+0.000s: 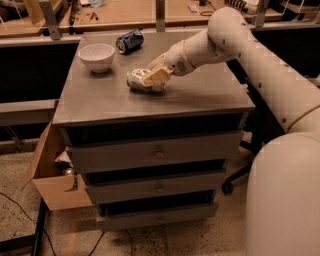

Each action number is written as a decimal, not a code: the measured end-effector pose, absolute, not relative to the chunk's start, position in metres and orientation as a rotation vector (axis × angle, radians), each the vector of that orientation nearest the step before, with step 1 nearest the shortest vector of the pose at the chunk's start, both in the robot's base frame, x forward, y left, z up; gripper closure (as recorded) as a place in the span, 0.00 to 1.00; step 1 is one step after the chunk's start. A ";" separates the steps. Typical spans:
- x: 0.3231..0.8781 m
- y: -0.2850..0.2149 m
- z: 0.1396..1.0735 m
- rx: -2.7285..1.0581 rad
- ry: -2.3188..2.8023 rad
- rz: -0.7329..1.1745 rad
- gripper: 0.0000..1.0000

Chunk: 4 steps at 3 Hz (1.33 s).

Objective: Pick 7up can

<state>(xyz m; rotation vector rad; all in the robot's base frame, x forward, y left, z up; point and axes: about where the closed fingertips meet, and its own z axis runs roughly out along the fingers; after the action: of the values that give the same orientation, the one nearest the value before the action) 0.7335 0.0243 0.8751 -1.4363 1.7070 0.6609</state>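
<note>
The 7up can (136, 80) is silvery-white and dented, and lies on its side in the middle of the grey cabinet top (200, 97). My gripper (151, 73) reaches in from the right and sits over the can's right end. It is open, with one tan finger (157, 76) in front of the can and the other behind it. The fingers straddle the can and hide its right part.
A white bowl (96, 55) stands at the back left of the top. A dark blue can (129, 41) lies behind the 7up can. An open cardboard box (55, 185) sits on the floor at the left. A wooden bench (125, 15) runs behind.
</note>
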 end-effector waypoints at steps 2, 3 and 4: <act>0.718 0.037 0.873 -1.494 1.690 0.705 0.45; 0.714 0.041 0.873 -1.509 1.685 0.713 0.22; 0.710 0.045 0.871 -1.534 1.677 0.729 0.25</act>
<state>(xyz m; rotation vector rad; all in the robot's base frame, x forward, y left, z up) 0.7099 0.0452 0.8713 -1.5343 1.6773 0.7288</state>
